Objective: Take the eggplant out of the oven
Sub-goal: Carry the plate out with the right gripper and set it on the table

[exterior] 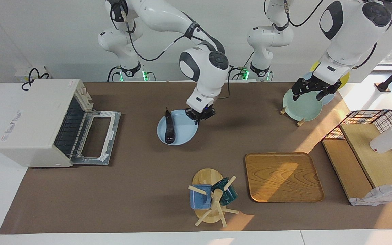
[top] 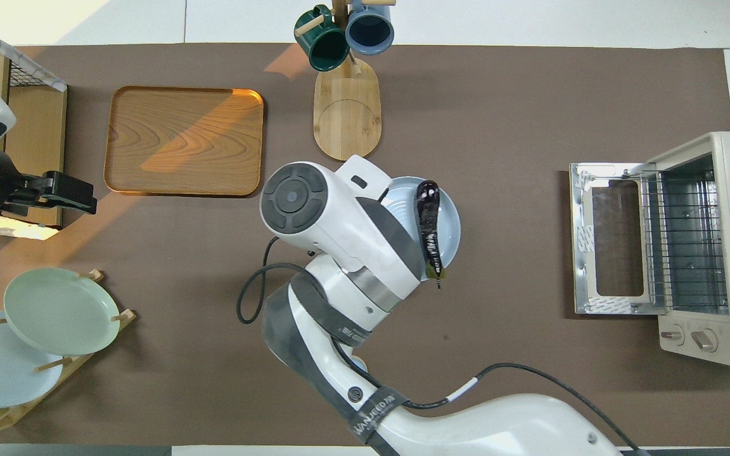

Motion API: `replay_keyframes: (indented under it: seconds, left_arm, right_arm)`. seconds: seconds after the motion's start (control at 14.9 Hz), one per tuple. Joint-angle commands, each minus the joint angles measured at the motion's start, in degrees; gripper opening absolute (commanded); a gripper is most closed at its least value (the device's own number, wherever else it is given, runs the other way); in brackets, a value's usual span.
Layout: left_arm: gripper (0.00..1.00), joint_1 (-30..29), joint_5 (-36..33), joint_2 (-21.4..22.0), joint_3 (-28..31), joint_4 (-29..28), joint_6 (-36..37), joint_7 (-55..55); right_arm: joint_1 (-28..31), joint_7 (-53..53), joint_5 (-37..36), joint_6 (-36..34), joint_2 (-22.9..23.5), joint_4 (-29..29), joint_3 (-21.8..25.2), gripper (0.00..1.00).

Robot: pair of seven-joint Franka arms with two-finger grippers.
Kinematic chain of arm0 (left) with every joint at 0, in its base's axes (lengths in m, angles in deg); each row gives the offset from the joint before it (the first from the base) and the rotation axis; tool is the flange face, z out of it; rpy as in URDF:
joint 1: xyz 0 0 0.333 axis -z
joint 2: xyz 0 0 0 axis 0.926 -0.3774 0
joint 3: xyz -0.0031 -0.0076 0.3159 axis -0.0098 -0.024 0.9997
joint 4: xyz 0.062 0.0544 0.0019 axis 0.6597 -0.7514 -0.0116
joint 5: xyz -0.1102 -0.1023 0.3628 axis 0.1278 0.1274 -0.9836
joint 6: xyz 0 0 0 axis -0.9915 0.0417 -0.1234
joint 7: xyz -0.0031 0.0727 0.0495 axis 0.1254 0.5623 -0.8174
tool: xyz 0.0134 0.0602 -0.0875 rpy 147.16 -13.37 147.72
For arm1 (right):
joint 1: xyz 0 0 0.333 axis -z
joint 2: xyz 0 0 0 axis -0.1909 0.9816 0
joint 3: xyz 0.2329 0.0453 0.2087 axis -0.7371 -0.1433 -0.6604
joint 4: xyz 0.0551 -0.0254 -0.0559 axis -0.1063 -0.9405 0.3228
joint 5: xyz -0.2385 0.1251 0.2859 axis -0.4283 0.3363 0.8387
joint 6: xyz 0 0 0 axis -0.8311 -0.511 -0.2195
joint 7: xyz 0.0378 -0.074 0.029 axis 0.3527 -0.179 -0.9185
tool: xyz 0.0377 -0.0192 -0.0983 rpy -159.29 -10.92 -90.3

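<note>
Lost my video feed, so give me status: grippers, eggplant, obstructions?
Right gripper shut on light blue plate rim. Glossy dark purple eggplant on it, outside white oven. Left gripper open, waiting.

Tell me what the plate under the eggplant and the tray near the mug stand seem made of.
Light blue plate: probably glazed ceramic or melamine, smooth with an even sheen. Tray: wood or wood veneer, with visible grain and a satin finish. Eggplant: glossy dark skin; real or plastic, can't tell.

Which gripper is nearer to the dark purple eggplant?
Right. The right gripper grips the rim of the light blue plate bearing the eggplant; the left gripper waits near the wooden shelf.
</note>
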Motion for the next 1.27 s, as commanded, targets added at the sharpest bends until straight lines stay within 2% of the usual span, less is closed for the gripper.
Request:
replay_keyframes:
  seconds: [0.0, 0.13, 0.27, 0.47, 0.6, 0.67, 0.74, 0.87, 0.94, 1.2]
  left_arm:
    - [1.00, -1.04, 0.11, 0.38, -0.77, 0.23, 0.38, 0.32]
    - [1.00, -1.04, 0.11, 0.38, -0.77, 0.23, 0.38, 0.32]
    - [1.00, -1.04, 0.11, 0.38, -0.77, 0.23, 0.38, 0.23]
    - [1.00, -1.04, 0.03, 0.38, -0.77, 0.23, 0.73, 0.23]
    - [1.00, -1.04, 0.11, 0.38, -0.77, 0.23, 0.64, 0.23]
    - [1.00, -1.04, 0.11, 0.38, -0.77, 0.23, 0.64, 0.32]
    - [1.00, -1.04, 0.11, 0.38, -0.77, 0.23, 0.64, 0.32]
    - [1.00, -1.04, 0.11, 0.38, -0.77, 0.23, 0.82, 0.23]
    - [1.00, -1.04, 0.11, 0.47, -0.77, 0.23, 0.99, 0.23]
    - [1.00, -1.04, 0.11, 0.38, -0.77, 0.23, 0.56, 0.15]
  right_arm:
    - [0.28, 1.84, 2.39, 4.51, 3.72, 3.38, -1.32, 0.00]
    - [-1.91, 5.69, 2.48, 9.43, 4.50, 1.26, -1.41, 0.00]
    - [-2.27, 7.29, 2.74, 11.56, 5.21, -0.05, -1.50, 0.00]
    - [-2.54, 8.08, 6.24, 20.93, 3.64, -8.65, -1.50, 0.00]
    - [-2.36, 8.52, 6.70, 23.51, 3.19, -10.35, -1.50, 0.00]
    - [-2.45, 8.61, 6.78, 23.61, 3.19, -9.65, -1.50, 0.06]
    - [-2.45, 8.61, 6.87, 23.43, 3.19, -8.43, -1.58, 0.18]
    - [-2.45, 8.53, 7.14, 26.22, 3.19, -7.45, -1.85, 0.46]
    - [-2.45, 8.70, 7.31, 26.77, 2.93, -6.84, -2.37, 0.49]
    - [0.00, 3.11, 5.91, 13.62, -2.59, -6.30, -1.94, 0.47]
